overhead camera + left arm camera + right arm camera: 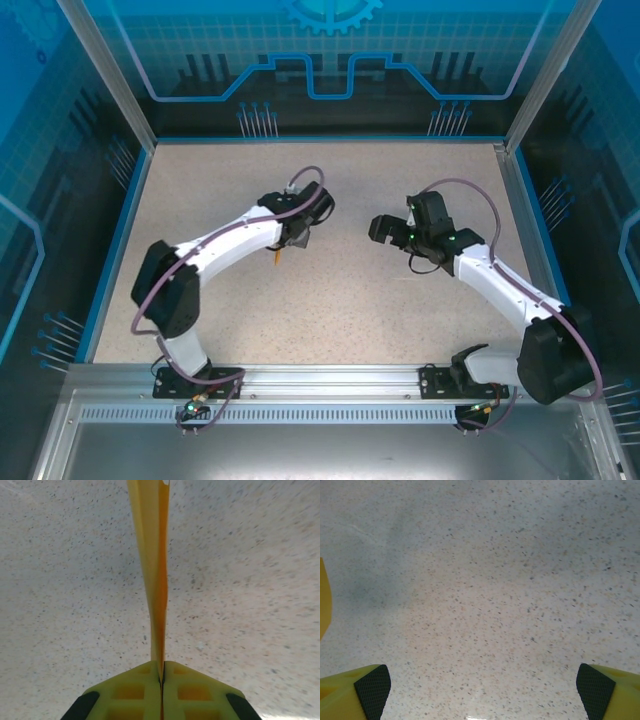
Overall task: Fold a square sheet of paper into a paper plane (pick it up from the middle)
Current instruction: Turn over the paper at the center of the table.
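Observation:
The orange-yellow paper is folded flat into a narrow paper plane, and I see it edge-on in the left wrist view, rising from the jaws above the table. My left gripper is shut on its lower end, the two yellow fingers pressed together around the paper. From above, the left gripper is at mid-table, with a small orange tip of the paper plane poking out beneath it. My right gripper faces it a short gap to the right. The right gripper is open wide over bare table. A sliver of the paper plane shows at the left edge of the right wrist view.
The speckled beige table is bordered by a blue rim and walled by transparent blue panels with metal posts. A metal rail carrying both arm bases runs along the near edge.

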Available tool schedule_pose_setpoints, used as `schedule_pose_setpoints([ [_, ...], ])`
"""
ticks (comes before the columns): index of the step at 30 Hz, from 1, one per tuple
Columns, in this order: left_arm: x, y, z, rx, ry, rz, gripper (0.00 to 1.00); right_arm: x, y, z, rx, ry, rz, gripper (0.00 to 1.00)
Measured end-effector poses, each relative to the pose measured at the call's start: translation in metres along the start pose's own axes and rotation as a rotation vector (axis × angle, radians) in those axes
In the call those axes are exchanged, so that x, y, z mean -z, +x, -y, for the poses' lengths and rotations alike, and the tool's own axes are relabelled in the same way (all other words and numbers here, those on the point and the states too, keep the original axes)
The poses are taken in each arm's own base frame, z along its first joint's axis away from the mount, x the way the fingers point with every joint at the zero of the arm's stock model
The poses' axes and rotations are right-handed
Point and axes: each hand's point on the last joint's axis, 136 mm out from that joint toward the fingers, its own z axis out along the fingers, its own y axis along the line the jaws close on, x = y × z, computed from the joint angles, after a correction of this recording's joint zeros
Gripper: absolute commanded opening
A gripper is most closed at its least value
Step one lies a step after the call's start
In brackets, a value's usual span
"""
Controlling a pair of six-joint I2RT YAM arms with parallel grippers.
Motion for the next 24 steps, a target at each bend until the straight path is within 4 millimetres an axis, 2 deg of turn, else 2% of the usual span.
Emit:
schedule_pose_setpoints([
  [8, -0.042, 0.015, 0.028, -0.108, -0.076, -0.075, 0.16, -0.005, 0.010, 0.012, -0.008, 0.036, -0.018, 0.99],
  [13, -0.057, 0.023, 0.049, -0.104, -0.012, -0.114, 0.27, -0.009, 0.012, 0.014, -0.021, 0.043, -0.026, 0.99],
  [21, -0.052, 0.023, 0.093, -0.003, 0.259, -0.155, 0.55, -0.013, 0.014, 0.015, -0.027, 0.050, -0.036, 0.99],
  [24, -0.039, 0.020, 0.090, 0.086, 0.384, -0.158, 0.65, -0.016, 0.016, 0.013, -0.021, 0.048, -0.041, 0.99],
])
